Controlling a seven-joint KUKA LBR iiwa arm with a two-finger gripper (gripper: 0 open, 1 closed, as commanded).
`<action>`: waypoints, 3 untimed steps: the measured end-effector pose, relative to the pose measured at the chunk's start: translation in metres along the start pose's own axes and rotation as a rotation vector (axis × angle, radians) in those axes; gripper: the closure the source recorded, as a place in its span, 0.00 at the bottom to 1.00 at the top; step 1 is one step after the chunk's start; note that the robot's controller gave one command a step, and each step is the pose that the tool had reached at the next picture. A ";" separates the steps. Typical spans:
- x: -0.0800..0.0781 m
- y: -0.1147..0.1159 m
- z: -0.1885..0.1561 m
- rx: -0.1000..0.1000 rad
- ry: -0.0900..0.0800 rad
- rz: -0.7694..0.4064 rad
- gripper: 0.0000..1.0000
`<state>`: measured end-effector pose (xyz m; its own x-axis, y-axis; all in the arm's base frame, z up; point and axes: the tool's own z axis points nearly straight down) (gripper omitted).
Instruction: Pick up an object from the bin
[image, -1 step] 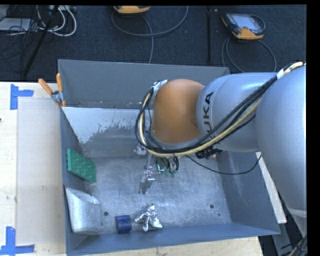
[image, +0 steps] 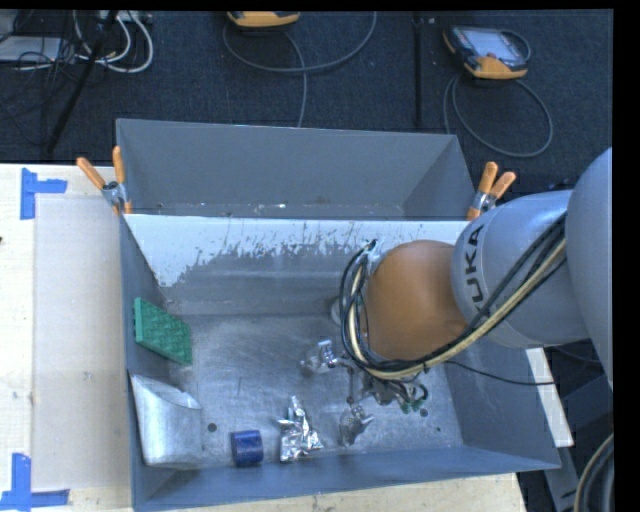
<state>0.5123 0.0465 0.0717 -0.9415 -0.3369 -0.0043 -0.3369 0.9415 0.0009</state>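
My gripper hangs low over the bin floor, right of the middle, below the orange wrist cover. Its two metal fingers stand apart, one fingertip toward the back and the other toward the front, so it is open with nothing between them. A crumpled silver foil piece lies on the floor just left of the front fingertip, not touching it. A small dark blue cylinder lies further left, near the front wall.
A green textured pad leans against the left wall. A flat silver pouch rests in the front left corner. The arm and its cables cover the bin's right part.
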 end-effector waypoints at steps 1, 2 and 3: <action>0.006 0.066 -0.002 0.005 -0.015 -0.100 0.00; 0.010 0.065 -0.001 0.001 0.000 -0.091 1.00; 0.004 0.081 -0.155 0.001 -0.004 -0.119 1.00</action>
